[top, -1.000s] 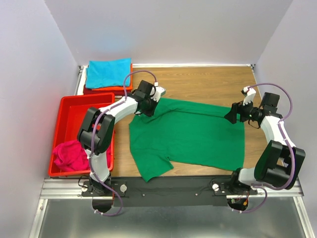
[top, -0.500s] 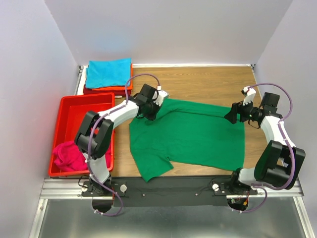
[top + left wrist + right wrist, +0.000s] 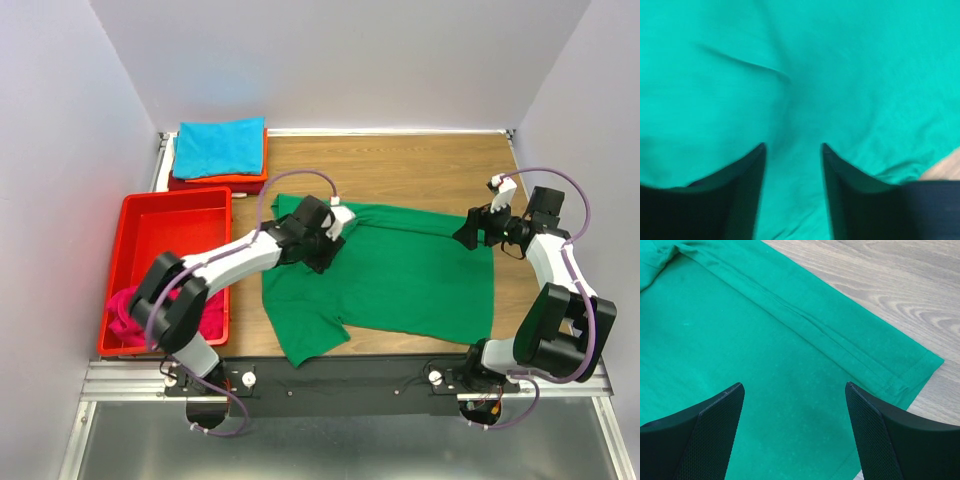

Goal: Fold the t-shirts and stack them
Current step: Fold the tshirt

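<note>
Wood-grain table up close: my left gripper moves above the green t-shirt, fingers opening with no cloth between them. My right gripper hangs wide open over its far-right hem corner. Beyond, folded teal t-shirt tops the back-left stack.

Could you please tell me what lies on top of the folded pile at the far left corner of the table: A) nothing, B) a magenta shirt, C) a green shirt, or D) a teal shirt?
D: the teal shirt tops the pile, while the magenta shirt sits in the red tray and the green shirt lies spread on the table.
</note>
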